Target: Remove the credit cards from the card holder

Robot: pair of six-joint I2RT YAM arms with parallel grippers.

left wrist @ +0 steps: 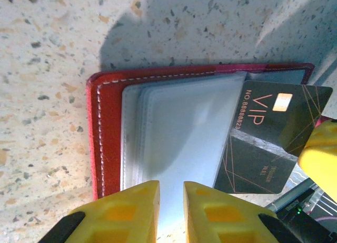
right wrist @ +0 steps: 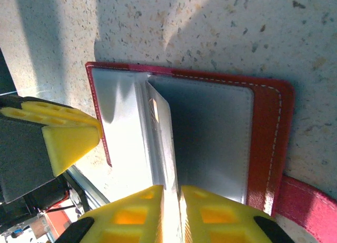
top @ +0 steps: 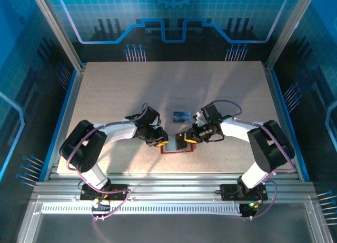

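The red card holder [top: 174, 147] lies open on the table between my two grippers, its greyish pockets [left wrist: 179, 132] facing up. A dark credit card [left wrist: 274, 122] marked VIP sticks up from its right half. In the right wrist view this card [right wrist: 160, 132] is nearly edge-on and runs between the fingers of my right gripper [right wrist: 172, 189], which stand slightly open around it. My left gripper [left wrist: 171, 186] hovers over the left pocket page with a narrow gap and nothing in it. A blue credit card [top: 182, 116] lies flat just beyond the holder.
The holder's red tab [right wrist: 305, 201] trails off its outer edge. Both arms reach inward, with my left gripper [top: 160, 140] and right gripper [top: 188, 138] close together over the holder. A metal rail [top: 168, 180] borders the table's near edge, and blue walls enclose the other sides.
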